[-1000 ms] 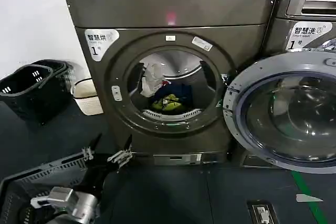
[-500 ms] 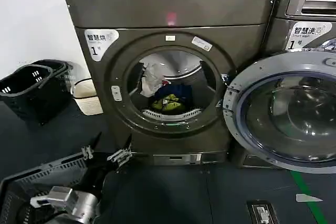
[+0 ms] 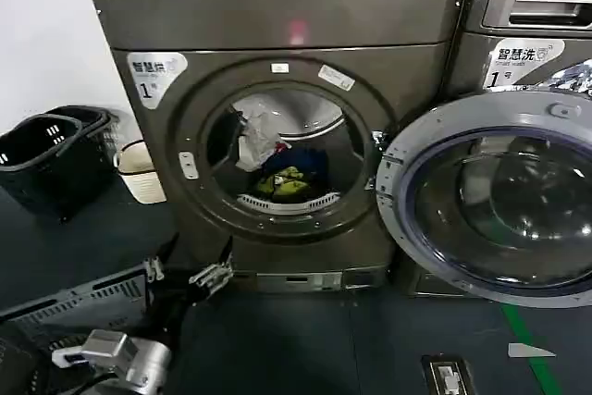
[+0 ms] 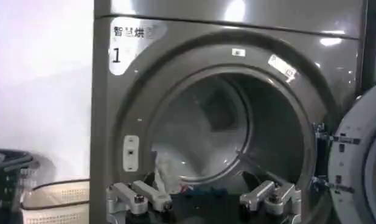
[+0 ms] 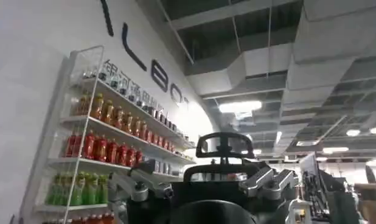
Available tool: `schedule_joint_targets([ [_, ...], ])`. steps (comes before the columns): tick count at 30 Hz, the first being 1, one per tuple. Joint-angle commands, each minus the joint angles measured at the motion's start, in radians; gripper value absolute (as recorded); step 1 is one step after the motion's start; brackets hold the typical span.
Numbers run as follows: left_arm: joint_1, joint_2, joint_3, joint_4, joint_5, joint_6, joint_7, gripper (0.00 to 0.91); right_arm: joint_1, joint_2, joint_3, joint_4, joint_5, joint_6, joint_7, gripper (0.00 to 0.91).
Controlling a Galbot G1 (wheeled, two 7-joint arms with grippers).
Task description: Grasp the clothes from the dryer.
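The dryer (image 3: 277, 117) is standing with its round opening facing us and its door (image 3: 490, 201) swung wide to the right. Inside the drum the clothes (image 3: 282, 168) are lying in a small heap: a white piece (image 3: 254, 145) is draped up near the left edge of the opening, a dark blue piece (image 3: 301, 166) is sitting behind, and a yellow-green one (image 3: 285, 182) is resting low at the front lip. The left gripper (image 3: 190, 270) is hovering low in front of the machine, below the opening and well apart from the clothes, its fingers (image 4: 136, 196) spread wide and holding nothing. A grey basket (image 3: 74, 307) is sitting on the floor beside that arm. The right gripper (image 5: 212, 182) is pointing up toward a ceiling and shelves of bottles (image 5: 109, 152), jaws spread apart and empty. Black bins (image 3: 51, 150) and a white basket (image 3: 139, 171) are standing left of the dryer.
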Motion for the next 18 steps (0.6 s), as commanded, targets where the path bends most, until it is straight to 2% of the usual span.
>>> schedule_joint_targets([
  [1, 0.002, -0.005, -0.001, -0.008, 0.000, 0.000, 0.002, 0.907, 0.003, -0.006, 0.001, -0.003, 0.000, 0.001, -0.001, 0.907],
  [18, -0.009, -0.001, -0.007, -0.004, -0.005, 0.004, 0.009, 0.907, 0.005, -0.004, 0.013, -0.011, 0.000, 0.004, -0.007, 0.907],
])
